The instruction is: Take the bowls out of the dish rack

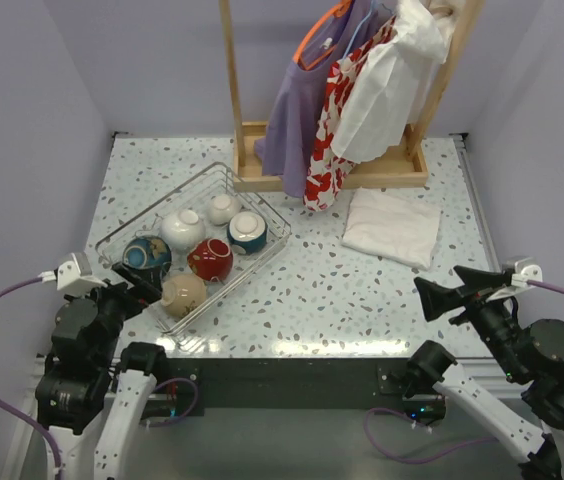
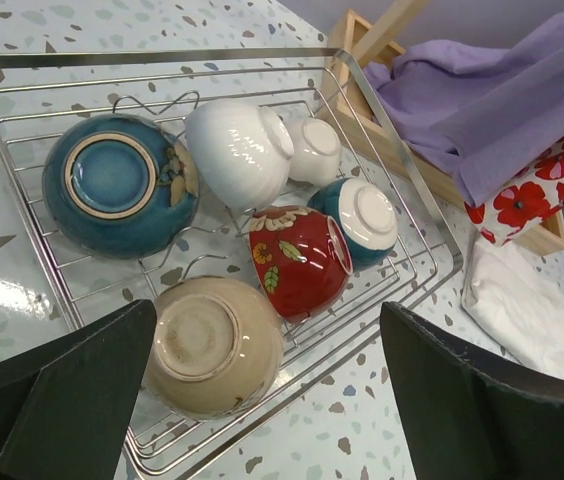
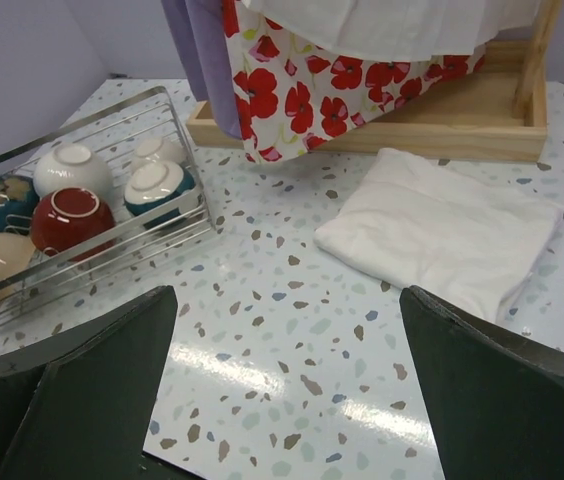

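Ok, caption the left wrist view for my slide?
Open left pincer hovers above six bowls sitting in the wire dish rack, none lifted yet.

Lab test booth: lilac walls (image 1: 22, 120), speckled table (image 1: 362, 310)

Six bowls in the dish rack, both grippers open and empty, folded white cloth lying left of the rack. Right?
Not quite: the folded white cloth lies to the right of the dish rack, not the left, as the top external view shows. The rest holds.
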